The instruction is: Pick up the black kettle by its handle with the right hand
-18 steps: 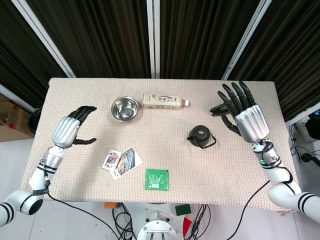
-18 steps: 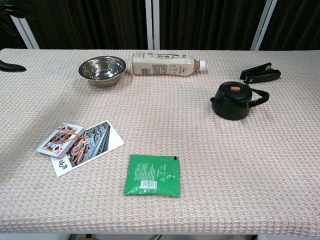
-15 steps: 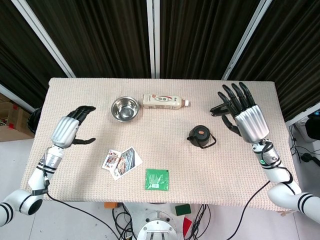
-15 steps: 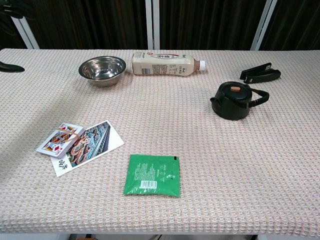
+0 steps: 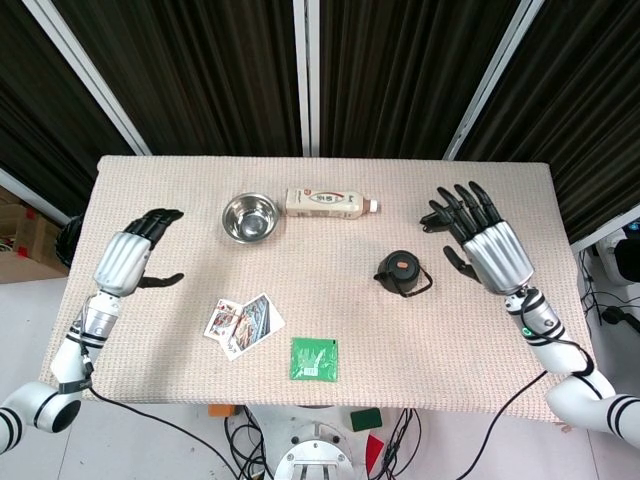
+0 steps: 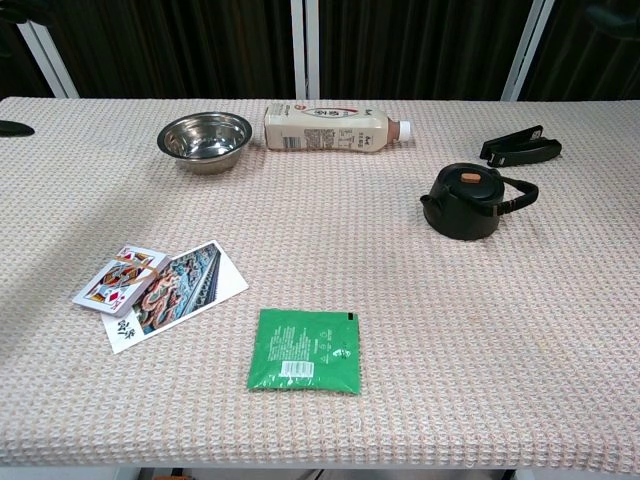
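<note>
A black kettle with a round orange knob on its lid (image 6: 462, 203) stands on the beige woven table (image 6: 400, 330), its handle pointing right. Behind it to the right lies a black stapler (image 6: 520, 146). At the far side a shiny steel bowl (image 6: 205, 141) sits beside a white plastic bottle lying on its side (image 6: 330, 129). Nearer lie playing cards (image 6: 155, 291) and a green foil packet (image 6: 306, 351).

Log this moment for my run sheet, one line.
phase: pre-grasp | right hand: open, off kettle | left hand: open | kettle: upright on table
</note>
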Controlling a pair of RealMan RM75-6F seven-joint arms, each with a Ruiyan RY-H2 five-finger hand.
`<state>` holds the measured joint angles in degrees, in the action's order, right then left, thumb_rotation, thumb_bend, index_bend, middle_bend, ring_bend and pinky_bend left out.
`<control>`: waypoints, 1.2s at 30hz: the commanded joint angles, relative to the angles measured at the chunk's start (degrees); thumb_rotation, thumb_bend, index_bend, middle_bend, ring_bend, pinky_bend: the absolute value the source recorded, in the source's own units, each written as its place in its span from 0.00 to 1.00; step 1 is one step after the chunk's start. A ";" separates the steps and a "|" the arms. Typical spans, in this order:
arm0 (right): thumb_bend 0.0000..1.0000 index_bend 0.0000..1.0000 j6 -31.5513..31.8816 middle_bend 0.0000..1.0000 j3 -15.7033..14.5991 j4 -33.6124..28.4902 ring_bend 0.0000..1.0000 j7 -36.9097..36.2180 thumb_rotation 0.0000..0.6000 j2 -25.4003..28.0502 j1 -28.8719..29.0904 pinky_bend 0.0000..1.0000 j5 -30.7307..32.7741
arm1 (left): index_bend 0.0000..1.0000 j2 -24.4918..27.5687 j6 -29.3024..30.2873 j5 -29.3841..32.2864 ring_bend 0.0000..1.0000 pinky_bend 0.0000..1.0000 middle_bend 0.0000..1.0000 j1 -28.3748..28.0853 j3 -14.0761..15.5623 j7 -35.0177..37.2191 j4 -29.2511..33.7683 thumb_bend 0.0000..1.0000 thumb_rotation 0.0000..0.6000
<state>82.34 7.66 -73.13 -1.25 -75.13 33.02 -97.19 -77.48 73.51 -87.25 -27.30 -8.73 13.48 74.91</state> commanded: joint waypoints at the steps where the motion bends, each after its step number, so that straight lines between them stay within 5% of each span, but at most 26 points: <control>1: 0.32 0.00 -5.28 0.00 -3.46 -3.34 0.00 1.24 1.00 3.49 -0.10 0.00 -0.60 | 0.13 0.76 1.56 0.97 0.12 0.25 0.14 1.10 -0.20 -1.69 -0.31 0.02 0.97; 10: 0.19 0.00 -13.66 0.00 -8.04 -6.19 0.00 9.21 1.00 3.71 -1.24 0.00 0.89 | 0.13 2.98 6.08 4.73 0.12 0.24 0.14 6.62 0.36 -3.74 -1.35 0.02 0.97; 20: 0.15 0.00 -19.24 0.00 -7.42 -3.42 0.00 12.42 1.00 -1.52 0.77 0.00 3.04 | 0.13 3.05 8.12 5.03 0.12 0.22 0.14 11.33 3.36 -3.80 -3.37 0.02 0.98; 36: 0.18 0.00 -24.15 0.00 -4.91 1.88 0.00 16.39 1.00 -9.22 4.80 0.00 5.68 | 0.13 1.98 12.21 3.13 0.12 0.19 0.15 12.91 2.57 -3.26 -6.44 0.02 0.97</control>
<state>58.38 2.59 -71.43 15.04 -84.15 37.64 -91.67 -75.52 85.71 -84.10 -14.41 -6.14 10.23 68.49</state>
